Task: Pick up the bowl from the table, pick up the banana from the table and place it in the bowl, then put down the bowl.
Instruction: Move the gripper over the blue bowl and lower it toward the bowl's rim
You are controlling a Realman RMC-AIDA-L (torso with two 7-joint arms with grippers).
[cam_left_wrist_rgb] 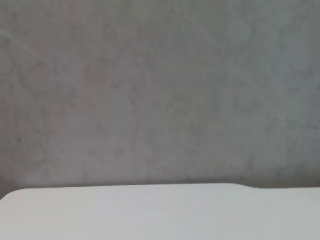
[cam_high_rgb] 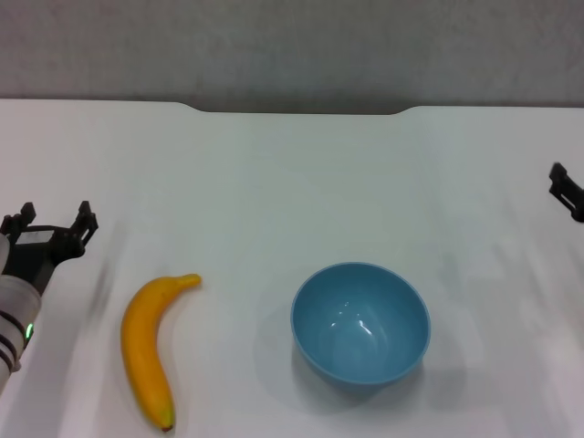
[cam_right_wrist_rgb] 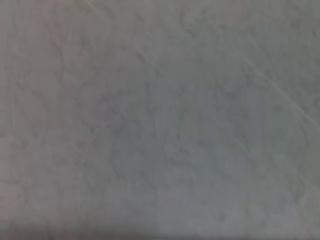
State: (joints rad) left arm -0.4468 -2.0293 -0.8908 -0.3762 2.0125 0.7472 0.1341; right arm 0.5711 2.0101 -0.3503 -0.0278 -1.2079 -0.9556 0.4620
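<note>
Contents: 1 bowl [cam_high_rgb: 360,323], 1 banana [cam_high_rgb: 150,345], 1 counter [cam_high_rgb: 292,182], 2 claws.

Bowl: light blue, glossy inside, upright on the counter near the head view's front edge, just right of centre. It holds nothing.

Banana: all yellow, curved, lying flat on the counter at 9 o'clock from the bowl, apart from it. Stem end points toward 1 o'clock; dark tip sits at the near edge of the view.

Left claw [cam_high_rgb: 57,224]: at the counter's left side, 10 o'clock from the banana, near it but not touching. Its 2 dark prongs stand spread apart, released, gripping nothing.

Right claw [cam_high_rgb: 568,189]: only a dark fragment shows at the right edge of the head view, at 2 o'clock from the bowl and well apart from it. It is released.

Edges and room: the counter's far edge carries 1 shallow notch at 12 o'clock. Bare white surface lies between bowl and banana, and between the bowl and the far edge. The left wrist view shows the counter's far edge [cam_left_wrist_rgb: 160,210] against a grey wall [cam_left_wrist_rgb: 160,90]; the right wrist view shows grey wall only.
</note>
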